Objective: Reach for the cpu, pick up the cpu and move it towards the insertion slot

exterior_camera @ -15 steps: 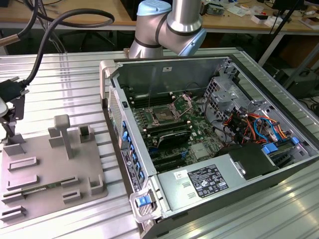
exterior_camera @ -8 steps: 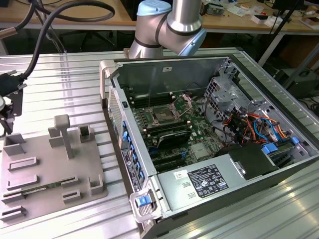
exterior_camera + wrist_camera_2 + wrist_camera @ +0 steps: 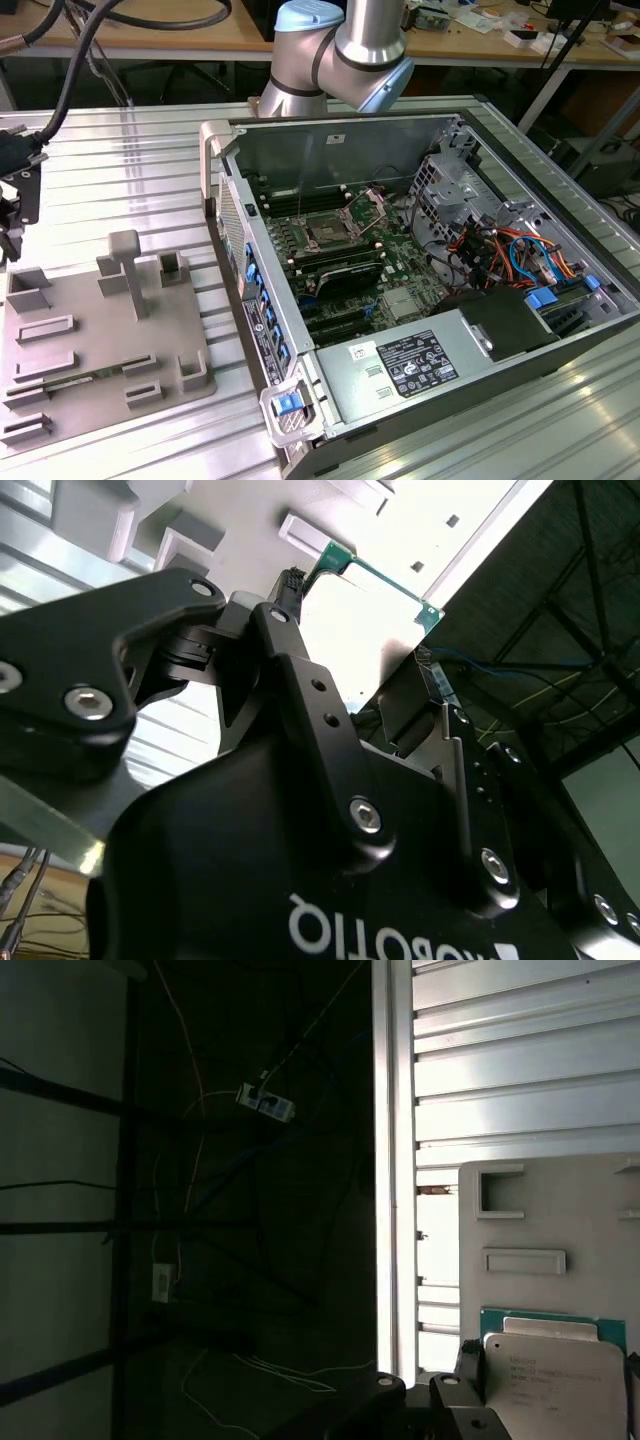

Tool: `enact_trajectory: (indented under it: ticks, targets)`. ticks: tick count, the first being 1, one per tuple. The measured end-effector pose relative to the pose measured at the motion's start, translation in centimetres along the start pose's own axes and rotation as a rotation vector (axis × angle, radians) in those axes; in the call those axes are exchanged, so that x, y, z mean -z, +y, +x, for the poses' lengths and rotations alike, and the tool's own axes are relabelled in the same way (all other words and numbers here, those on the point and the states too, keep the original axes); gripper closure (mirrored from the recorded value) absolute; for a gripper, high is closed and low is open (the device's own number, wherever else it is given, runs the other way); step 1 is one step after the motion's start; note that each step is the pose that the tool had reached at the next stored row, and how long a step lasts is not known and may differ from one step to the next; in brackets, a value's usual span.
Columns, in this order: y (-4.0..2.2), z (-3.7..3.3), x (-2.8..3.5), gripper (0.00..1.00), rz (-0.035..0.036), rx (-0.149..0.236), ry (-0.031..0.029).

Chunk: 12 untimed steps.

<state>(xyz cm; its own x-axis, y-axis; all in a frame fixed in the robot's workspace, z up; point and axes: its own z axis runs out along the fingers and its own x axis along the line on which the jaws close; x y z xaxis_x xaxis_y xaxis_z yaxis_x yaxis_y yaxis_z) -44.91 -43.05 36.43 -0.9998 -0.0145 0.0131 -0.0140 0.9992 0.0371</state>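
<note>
arm: links cut off by frame; end effector at exterior view's left edge, over worktop | grip: cannot tell | cpu: close against end effector, partly cropped | insertion slot: well apart, inside open computer case

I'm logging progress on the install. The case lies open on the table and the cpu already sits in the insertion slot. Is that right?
Not quite. The case does lie open, but the insertion slot is bare, its brownish centre showing in the exterior view. The cpu is outside the case, seen against the grey fixture plate in the first wrist view.
</note>
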Motion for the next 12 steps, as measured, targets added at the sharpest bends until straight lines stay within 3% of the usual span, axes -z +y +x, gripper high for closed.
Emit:
enact_trajectory:
  ticks: [12]
  targets:
    - [0.07,0.02,1.82,0.45,-0.0001,0.0,-0.0001]
